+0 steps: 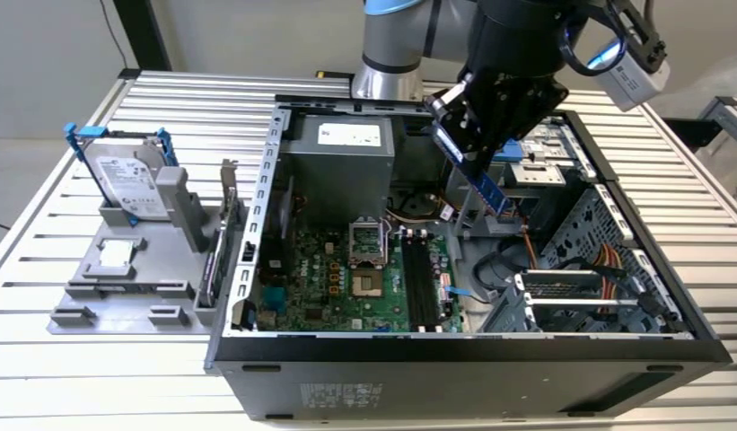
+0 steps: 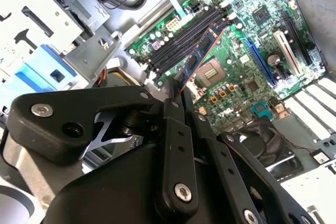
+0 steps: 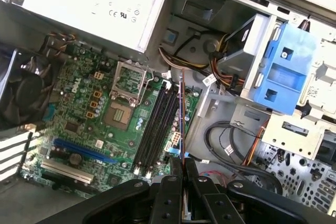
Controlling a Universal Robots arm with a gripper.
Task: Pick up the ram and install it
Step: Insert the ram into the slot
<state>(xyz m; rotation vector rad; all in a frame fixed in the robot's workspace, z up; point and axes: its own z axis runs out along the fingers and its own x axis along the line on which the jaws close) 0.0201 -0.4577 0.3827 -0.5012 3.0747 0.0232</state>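
My gripper (image 1: pixel 456 142) hangs over the open computer case, shut on the ram (image 1: pixel 486 186), a long thin blue-edged stick that slants down from the fingers. In the second wrist view the ram (image 2: pixel 202 50) reaches from the gripper (image 2: pixel 177 86) toward the black memory slots (image 2: pixel 181 39) on the green motherboard, still above them. In the first wrist view the ram (image 3: pixel 182 111) shows edge-on, running out from the gripper (image 3: pixel 182 165) just beside the slots (image 3: pixel 156 124). The slots (image 1: pixel 422 289) lie low in the case, well below the stick.
The case walls (image 1: pixel 267 197) ring the motherboard. Inside are a power supply (image 1: pixel 338 148), a CPU socket (image 1: pixel 365 241), a fan (image 2: pixel 262 140), a blue drive caddy (image 3: pixel 283 69) and loose cables (image 3: pixel 231 150). A hard drive with blue bracket (image 1: pixel 128 180) stands on a grey fixture at the exterior view's left.
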